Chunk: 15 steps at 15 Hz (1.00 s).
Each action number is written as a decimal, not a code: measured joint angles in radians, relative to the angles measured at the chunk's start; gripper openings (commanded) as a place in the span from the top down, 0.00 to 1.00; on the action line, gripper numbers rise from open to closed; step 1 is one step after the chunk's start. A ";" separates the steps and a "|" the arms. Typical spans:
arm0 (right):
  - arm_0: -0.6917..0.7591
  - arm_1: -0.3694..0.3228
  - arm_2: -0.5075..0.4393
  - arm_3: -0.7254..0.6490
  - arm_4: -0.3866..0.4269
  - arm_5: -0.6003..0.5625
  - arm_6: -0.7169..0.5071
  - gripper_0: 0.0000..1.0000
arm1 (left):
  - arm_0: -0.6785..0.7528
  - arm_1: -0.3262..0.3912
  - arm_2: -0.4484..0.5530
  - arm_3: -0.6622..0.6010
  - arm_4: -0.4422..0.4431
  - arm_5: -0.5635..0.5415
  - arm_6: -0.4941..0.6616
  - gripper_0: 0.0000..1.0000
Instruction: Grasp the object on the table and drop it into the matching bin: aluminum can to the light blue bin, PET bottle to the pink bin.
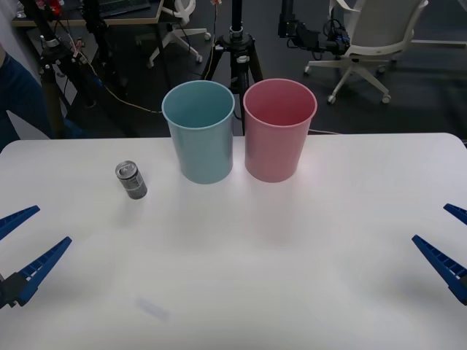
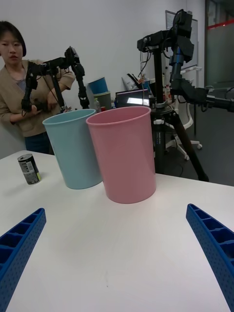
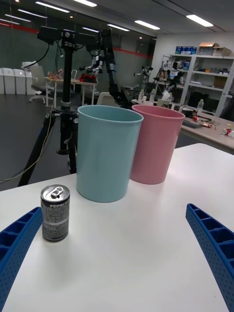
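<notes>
Blue ribbed fingers of the left gripper (image 1: 22, 251) hang spread wide over the table's (image 1: 292, 277) left edge, with nothing between them. Ahead of that gripper and slightly toward the middle, the aluminum can (image 1: 131, 180) stands upright on the white surface, silver lid and pull tab up, apart from both fingers. To the can's right, near the far edge, stands the light blue bin (image 1: 198, 131), and the pink bin (image 1: 279, 130) stands just beside it; whether their sides touch cannot be told. At the table's right edge the right gripper (image 1: 454, 244) hovers with its fingers equally far apart and empty, well apart from the bins.
</notes>
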 measured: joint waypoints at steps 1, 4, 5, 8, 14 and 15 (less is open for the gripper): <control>0.000 0.000 0.000 0.000 0.000 0.000 0.000 0.00 | 0.000 0.000 0.000 0.000 0.000 0.000 0.000 0.00; 0.000 0.000 0.000 0.000 0.000 0.000 0.000 0.00 | 0.026 -0.012 0.006 0.025 -0.011 -0.002 -0.004 0.00; 0.000 0.000 0.000 0.000 0.000 0.000 0.000 0.00 | 0.033 -0.007 0.003 0.023 -0.008 0.001 -0.005 0.00; 0.000 0.000 0.000 0.000 0.000 0.000 0.000 0.00 | 0.038 -0.006 -0.018 0.037 0.013 0.041 -0.051 0.00; 0.000 0.000 0.000 0.000 0.000 0.000 0.000 0.00 | -0.089 0.004 -0.113 0.225 0.007 0.231 -0.209 0.00; 0.000 0.000 0.000 0.000 0.000 0.000 0.000 0.00 | -0.123 0.004 -0.120 0.266 -0.018 0.236 -0.219 0.00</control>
